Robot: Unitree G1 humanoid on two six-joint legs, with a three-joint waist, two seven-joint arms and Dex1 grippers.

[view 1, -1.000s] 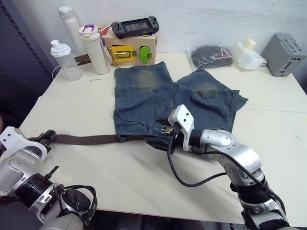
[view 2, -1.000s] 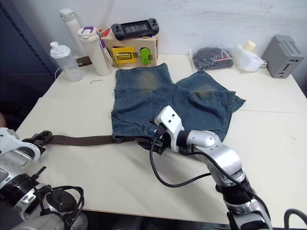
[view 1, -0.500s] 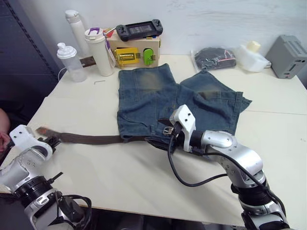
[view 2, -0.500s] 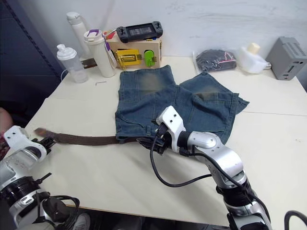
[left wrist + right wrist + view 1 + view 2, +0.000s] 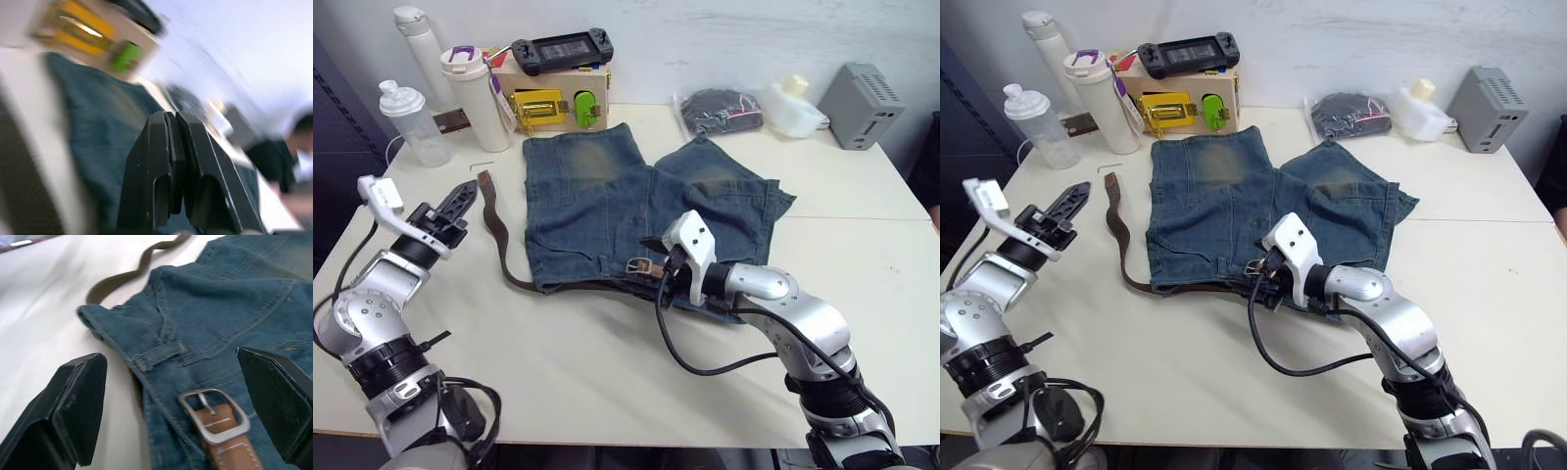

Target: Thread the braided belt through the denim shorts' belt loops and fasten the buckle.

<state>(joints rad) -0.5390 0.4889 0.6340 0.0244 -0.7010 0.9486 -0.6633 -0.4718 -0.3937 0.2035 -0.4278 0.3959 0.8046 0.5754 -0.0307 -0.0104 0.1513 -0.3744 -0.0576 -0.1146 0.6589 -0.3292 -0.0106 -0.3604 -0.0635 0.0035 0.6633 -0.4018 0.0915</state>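
Plainly, the left gripper (image 5: 460, 199) hangs closed and empty beside the braided belt (image 5: 495, 235); the right gripper (image 5: 181, 396), spread wide over the buckle (image 5: 213, 415), could snag the denim shorts (image 5: 607, 206).

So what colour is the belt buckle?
Silver; the buckle shows best in the right wrist view.

Back edge of table (image 5: 862, 255): clear shaker bottle (image 5: 406, 122), white thermos (image 5: 414, 39), white tumbler (image 5: 472, 83), wooden latch box (image 5: 553, 98) topped by game controller (image 5: 558, 49), black bagged bundle (image 5: 717, 110), white jug (image 5: 791, 104), grey box (image 5: 863, 105).
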